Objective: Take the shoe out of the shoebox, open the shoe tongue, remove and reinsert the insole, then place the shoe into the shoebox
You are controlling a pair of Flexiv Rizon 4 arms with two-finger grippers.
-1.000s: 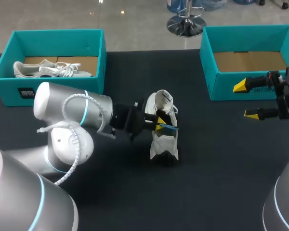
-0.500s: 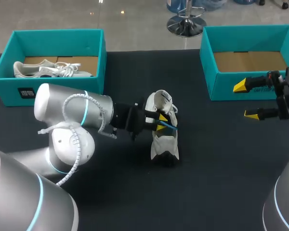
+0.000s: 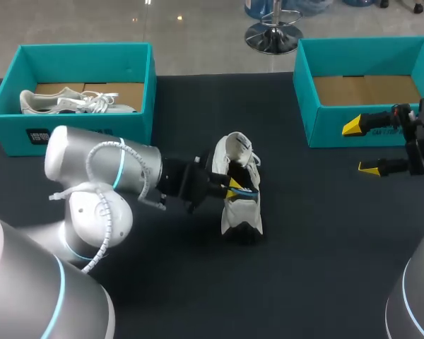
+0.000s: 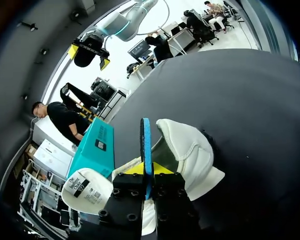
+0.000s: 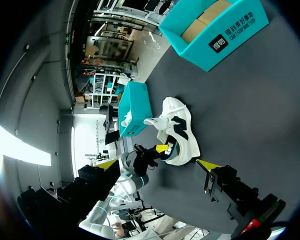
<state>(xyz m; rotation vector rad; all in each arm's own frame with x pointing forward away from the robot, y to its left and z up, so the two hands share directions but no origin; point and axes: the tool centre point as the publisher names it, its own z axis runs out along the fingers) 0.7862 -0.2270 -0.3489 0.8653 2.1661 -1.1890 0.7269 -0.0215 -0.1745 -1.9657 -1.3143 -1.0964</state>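
1. Shoe position: the white shoe (image 3: 239, 205) is resting on the black table (image 3: 325, 247), outside both boxes.

2. Left pincer (image 3: 232, 187): your left arm is meeting the white shoe on the side facing the left shoebox (image 3: 85, 46). The pincer is clamping the blue insole (image 4: 146, 140) from two sides between its yellow tips. The insole is standing on edge at the opening of the white shoe. You cannot tell how far it is reaching inside.

3. Right pincer (image 3: 360, 147): it is hovering well apart from the white shoe, on the side facing the right shoebox (image 3: 318, 120), just in front of that box's near wall. Its fingers are spreading wide and are holding nothing.

4. Boxes: the white shoe is sitting between the two shoeboxes, touching neither. The left shoebox is holding a second shoe (image 3: 71, 102), which is lying on its cardboard floor. The right shoebox is showing only its cardboard floor.
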